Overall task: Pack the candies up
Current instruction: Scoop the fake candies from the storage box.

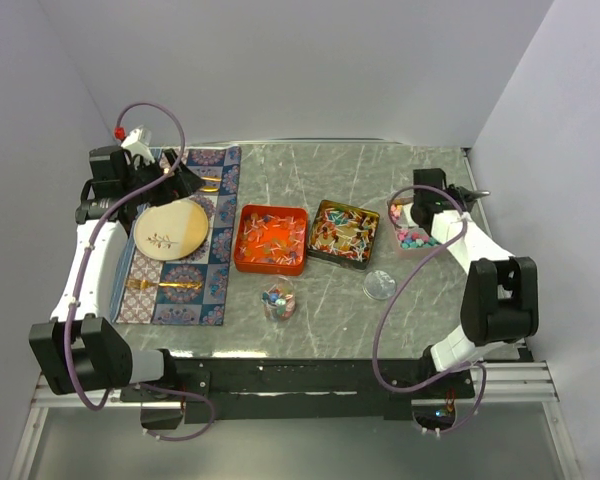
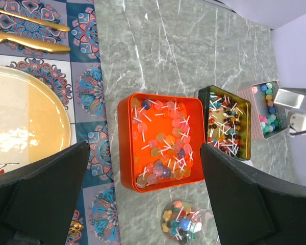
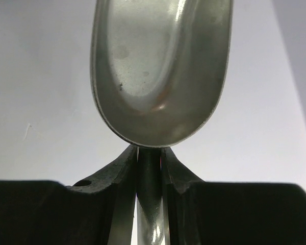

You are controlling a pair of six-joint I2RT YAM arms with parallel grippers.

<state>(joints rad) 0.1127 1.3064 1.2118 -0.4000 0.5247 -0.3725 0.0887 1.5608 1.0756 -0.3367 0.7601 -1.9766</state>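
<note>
Carefully now: my right gripper [image 3: 149,158] is clamped tight on the handle of a metal scoop [image 3: 160,66], whose bowl looks empty and shows against a plain wall. The ball candies [image 1: 413,238] lie in the pink tray [image 1: 421,253] just under that hand, near the right side of the table. I judge the step is to set the scoop down and let go of it, as there are already candies in the small clear jar [image 1: 279,300]. My right arm is folded at the elbow, wrist over the tray. My left gripper [image 2: 145,148] hangs wide apart above the placemat [image 1: 215,285], holding nothing
</note>
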